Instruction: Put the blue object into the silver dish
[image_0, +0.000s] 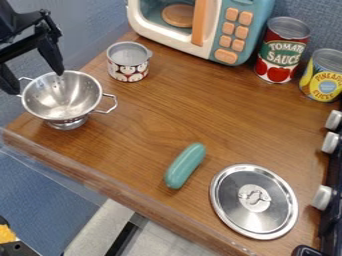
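The long object (185, 166) at lower centre is teal, the colander (57, 100) at left silver, the upper-left can (128, 73) spotted white on red, the microwave (219, 37) teal, white and orange, the counter (140, 125) wood-grained brown

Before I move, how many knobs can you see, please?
3: an upper knob and a middle knob near the right edge, a lower knob right of the lid; others may be hidden.

Diffuse, moderately bright illumination over the wooden tabletop (220, 120). Specular highlights appear on the round metal lid (254, 201) and inside the metal colander (62, 97), with a fainter, narrow gleam along the blue-green object (185, 166). Shadows are soft-edged, including those at the colander's foot. Pale reflections streak the tabletop's front edge.
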